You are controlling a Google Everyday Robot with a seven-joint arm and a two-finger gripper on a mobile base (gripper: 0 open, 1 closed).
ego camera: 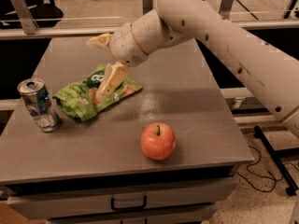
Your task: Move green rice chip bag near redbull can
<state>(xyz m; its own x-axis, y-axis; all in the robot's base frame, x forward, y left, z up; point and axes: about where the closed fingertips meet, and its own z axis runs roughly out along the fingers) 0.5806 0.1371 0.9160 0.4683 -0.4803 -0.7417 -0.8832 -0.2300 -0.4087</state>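
Observation:
The green rice chip bag (81, 99) lies flat on the grey table (196, 97), left of centre, its left end a short gap from the redbull can (38, 104). The can stands upright near the table's left edge. My gripper (105, 59) is just above the bag's right end, at the tip of the white arm reaching in from the upper right. It is open: one finger (100, 40) points left and up, clear of the bag. The other finger (113, 78) hangs down over the bag's right part. Nothing is held.
A red apple (158, 140) stands near the table's front edge, right of the bag. A drawer with a dark handle (128, 203) is under the tabletop. Metal rails and chairs stand behind the table.

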